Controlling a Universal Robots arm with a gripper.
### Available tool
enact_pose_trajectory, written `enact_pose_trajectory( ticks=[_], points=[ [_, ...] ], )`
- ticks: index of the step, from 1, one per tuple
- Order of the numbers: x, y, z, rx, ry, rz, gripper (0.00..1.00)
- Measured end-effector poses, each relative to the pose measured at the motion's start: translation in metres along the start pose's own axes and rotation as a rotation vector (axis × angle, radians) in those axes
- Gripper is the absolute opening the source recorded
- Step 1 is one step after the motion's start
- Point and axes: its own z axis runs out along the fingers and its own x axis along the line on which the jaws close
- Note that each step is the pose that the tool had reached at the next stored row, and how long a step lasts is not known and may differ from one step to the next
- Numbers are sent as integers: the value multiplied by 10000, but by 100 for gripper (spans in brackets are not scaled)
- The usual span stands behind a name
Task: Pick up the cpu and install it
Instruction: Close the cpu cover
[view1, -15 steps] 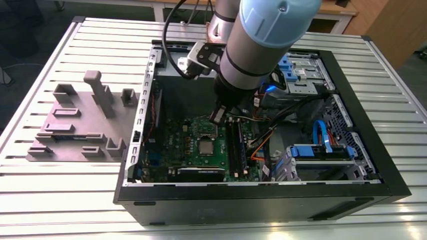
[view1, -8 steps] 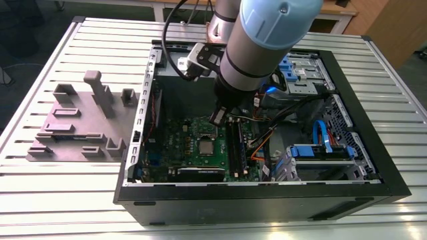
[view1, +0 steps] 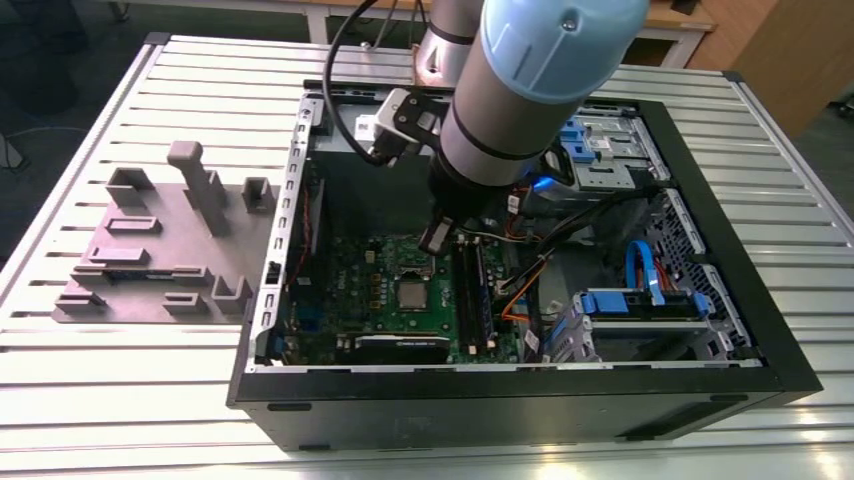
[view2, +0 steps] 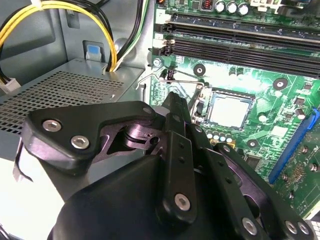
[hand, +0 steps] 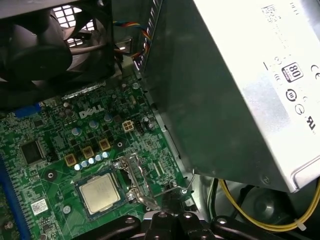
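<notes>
an open computer case (view1: 507, 405) lies on its side on the slatted metal worktop (view1: 134, 400), and the robot arm (view1: 534, 80) reaches down into it. inside, a green motherboard (view1: 354, 290) covers the floor of the case toward the exterior view's left. a drive cage with blue fittings (view1: 641, 300) and loose cables fill the other end.

the cpu (view1: 414, 293) sits flat in its socket on the motherboard, silvery top up. in the first wrist view the cpu (hand: 100, 192) has the shiny socket frame (hand: 135, 172) just beside it, not over it. the big grey power supply (hand: 240, 85) rises close by, with yellow cables (hand: 250, 212) below it and a black fan (hand: 45, 45) at the board's far edge.

the end effector (view1: 434, 240) hangs over the board, near the socket but off to one side of the chip, not touching it. in the second wrist view its black body (view2: 175, 107) fills the foreground, the cpu (view2: 228, 111) beyond it and the memory slots (view2: 240, 45) further on. the end effector is together; nothing shows in its grip.

a grey fixture block (view1: 147, 250) stands on the worktop beside the case.
</notes>
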Motion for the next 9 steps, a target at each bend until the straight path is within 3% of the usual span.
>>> enact_pose_trajectory(
  ticks=[9],
  points=[
    [23,-11,-7,2,4,0,10]
  ],
)
